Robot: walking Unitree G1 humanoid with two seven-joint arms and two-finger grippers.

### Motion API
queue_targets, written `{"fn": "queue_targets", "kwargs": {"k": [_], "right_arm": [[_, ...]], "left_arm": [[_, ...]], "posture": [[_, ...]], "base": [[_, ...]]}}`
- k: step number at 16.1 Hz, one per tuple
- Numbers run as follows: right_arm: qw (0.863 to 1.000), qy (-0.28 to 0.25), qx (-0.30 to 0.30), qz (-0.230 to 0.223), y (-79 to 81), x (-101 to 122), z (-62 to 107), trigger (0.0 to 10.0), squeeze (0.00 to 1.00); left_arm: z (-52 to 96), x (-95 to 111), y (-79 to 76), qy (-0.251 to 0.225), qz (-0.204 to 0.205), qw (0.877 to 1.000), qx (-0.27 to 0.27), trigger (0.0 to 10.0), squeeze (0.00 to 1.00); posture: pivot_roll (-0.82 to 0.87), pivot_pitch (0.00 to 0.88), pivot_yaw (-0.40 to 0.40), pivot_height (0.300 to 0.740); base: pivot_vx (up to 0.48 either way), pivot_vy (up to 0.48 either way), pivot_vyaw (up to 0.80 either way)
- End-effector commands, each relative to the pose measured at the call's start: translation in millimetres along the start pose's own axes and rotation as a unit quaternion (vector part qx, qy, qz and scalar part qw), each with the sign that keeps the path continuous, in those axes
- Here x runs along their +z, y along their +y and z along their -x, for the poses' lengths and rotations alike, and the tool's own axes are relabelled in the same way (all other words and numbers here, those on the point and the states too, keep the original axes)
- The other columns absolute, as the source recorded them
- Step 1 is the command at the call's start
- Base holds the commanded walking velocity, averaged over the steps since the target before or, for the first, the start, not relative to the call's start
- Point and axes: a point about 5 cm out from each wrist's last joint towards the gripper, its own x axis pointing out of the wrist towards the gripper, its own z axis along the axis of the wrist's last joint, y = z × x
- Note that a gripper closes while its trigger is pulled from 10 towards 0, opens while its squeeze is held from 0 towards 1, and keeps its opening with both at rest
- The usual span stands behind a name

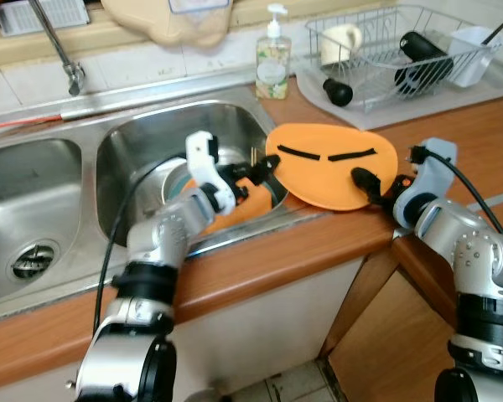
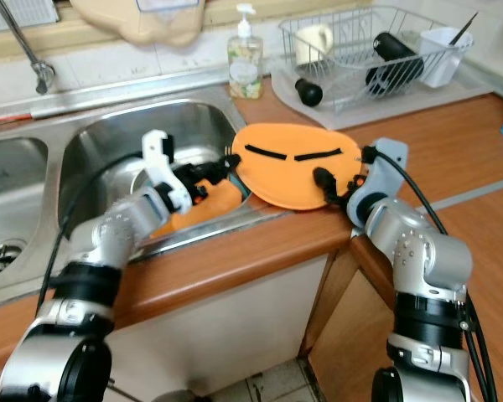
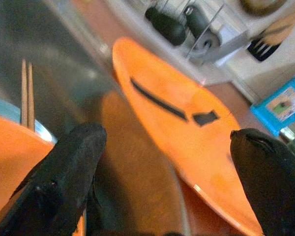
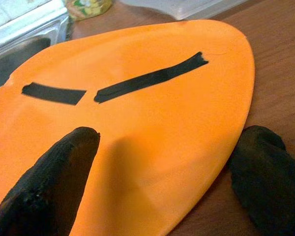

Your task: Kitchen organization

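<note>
Two open grippers: right gripper (image 4: pixel 162 182) straddles the flat orange plastic board (image 1: pixel 331 163), left gripper (image 3: pixel 172 187) hovers empty over the steel sink (image 1: pixel 134 146); dish rack already loaded.

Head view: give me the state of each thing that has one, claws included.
Orange plate: flat on counter, edge overhanging the sink.
Left claw: open, at the plate's sink-side edge.
Right claw: open, straddling the plate's near edge.
Dish rack: loaded.
Soap bottle: upright.
</note>
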Motion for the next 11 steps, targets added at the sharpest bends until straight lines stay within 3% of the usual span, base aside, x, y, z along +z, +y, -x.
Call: {"fn": "queue_targets", "kwargs": {"k": [1, 3, 7, 11], "right_arm": [[1.000, 0.007, 0.030, 0.001, 11.3, -0.9, -1.2, 10.0, 0.00], [0.999, 0.012, 0.051, 0.006, 18.6, -3.5, -0.3, 10.0, 0.00], [0.997, 0.009, 0.070, 0.008, 26.3, -2.8, -1.2, 10.0, 0.00], [0.996, 0.007, 0.085, 0.015, 31.5, -2.1, -1.2, 10.0, 0.00]], "left_arm": [[-1.8, -1.7, 4.1, 0.008, -0.002, 1.000, 0.011, 10.0, 0.00], [-8.9, -7.9, 6.4, 0.025, 0.025, 0.999, 0.012, 10.0, 0.00], [-15.1, -12.0, 11.3, 0.036, 0.036, 0.998, 0.021, 10.0, 0.00], [-18.8, -2.7, 4.0, -0.006, 0.097, 0.995, -0.039, 10.0, 0.00]], "posture": [[-0.05, 0.000, 0.104, 0.740], [-0.05, 0.000, 0.107, 0.740], [-0.05, 0.000, 0.109, 0.740], [-0.05, 0.000, 0.110, 0.740]], "base": [[0.000, 0.000, 0.00], [0.000, 0.000, 0.00], [0.000, 0.000, 0.00], [0.000, 0.000, 0.00]]}}
